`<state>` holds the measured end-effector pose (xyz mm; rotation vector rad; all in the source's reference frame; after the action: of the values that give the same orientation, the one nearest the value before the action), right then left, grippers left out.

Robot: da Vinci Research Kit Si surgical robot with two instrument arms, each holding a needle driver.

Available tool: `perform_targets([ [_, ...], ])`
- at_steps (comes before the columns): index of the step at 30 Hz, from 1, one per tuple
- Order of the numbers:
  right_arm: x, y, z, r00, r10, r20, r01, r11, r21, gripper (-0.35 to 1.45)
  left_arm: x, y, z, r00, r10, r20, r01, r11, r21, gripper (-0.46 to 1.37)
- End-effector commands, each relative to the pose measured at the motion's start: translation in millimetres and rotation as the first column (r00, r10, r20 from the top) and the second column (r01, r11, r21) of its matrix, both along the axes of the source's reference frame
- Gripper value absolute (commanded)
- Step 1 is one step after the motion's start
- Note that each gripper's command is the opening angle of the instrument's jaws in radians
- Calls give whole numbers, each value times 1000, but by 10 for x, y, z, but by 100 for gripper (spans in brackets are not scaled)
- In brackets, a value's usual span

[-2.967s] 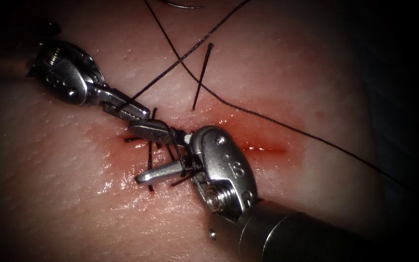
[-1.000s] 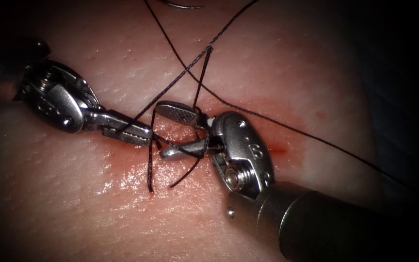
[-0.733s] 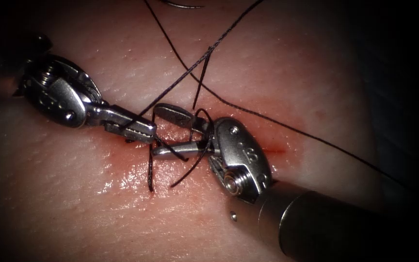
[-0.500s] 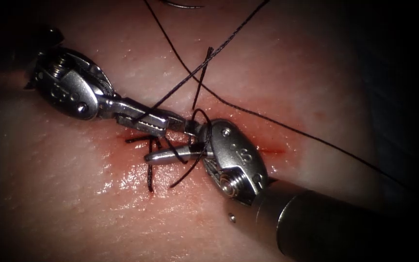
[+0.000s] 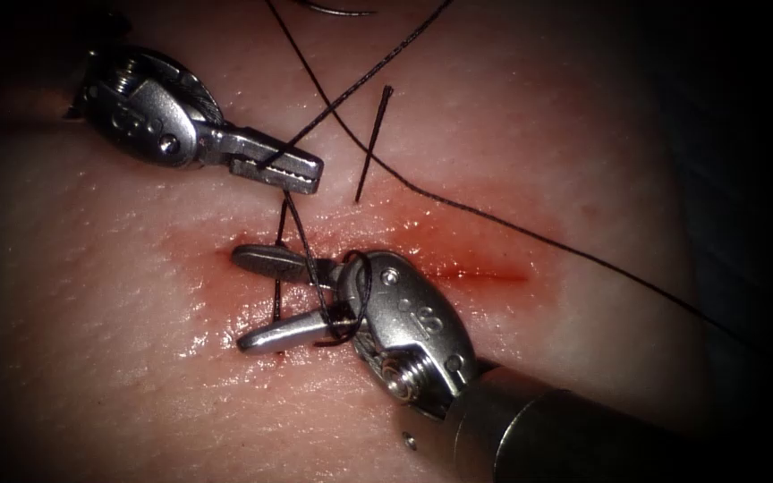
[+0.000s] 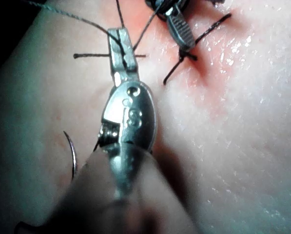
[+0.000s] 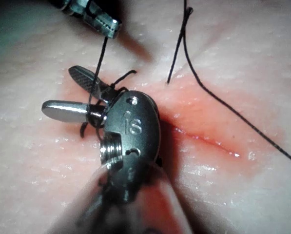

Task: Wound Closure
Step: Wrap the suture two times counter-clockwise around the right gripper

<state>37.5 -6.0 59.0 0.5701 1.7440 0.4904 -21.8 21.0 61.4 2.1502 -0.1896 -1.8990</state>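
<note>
Endoscope view: two hands. Left hand (image 5: 290, 168), clenched on the thread (image 5: 458, 207), sits above the cut (image 5: 485, 275). Right hand (image 5: 257, 300), released, jaws spread over the cut's left end, thread looped round them. One needle (image 5: 337, 11) lies free on the tissue (image 5: 136, 358) at its far edge, nearer the left hand.

Left wrist view: left hand (image 6: 122, 46) grips thread; needle (image 6: 73, 151) lies free beside it.

Right wrist view: right hand (image 7: 69, 91) holds nothing.

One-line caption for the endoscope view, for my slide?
Left tool holds thread; right tool open, thread looped around it, over the tissue; needle lies free.
</note>
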Motion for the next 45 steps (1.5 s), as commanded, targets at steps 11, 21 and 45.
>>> perform_targets([
  [11, -3, 10, -12, 981, 119, -151, -113, 992, 50, 83, 4, -7, 22, 1000, 14, -7, -13, 1000, 7, -35],
  [21, -18, 21, -12, 927, 352, -131, -329, 929, 169, 81, 10, -11, 22, 1000, -2, -23, 2, 1000, 5, -35],
  [45, -36, 50, 9, 821, 564, -90, -536, 815, 219, 76, 16, -55, -4, 991, -130, -11, 130, 991, -29, -35],
])
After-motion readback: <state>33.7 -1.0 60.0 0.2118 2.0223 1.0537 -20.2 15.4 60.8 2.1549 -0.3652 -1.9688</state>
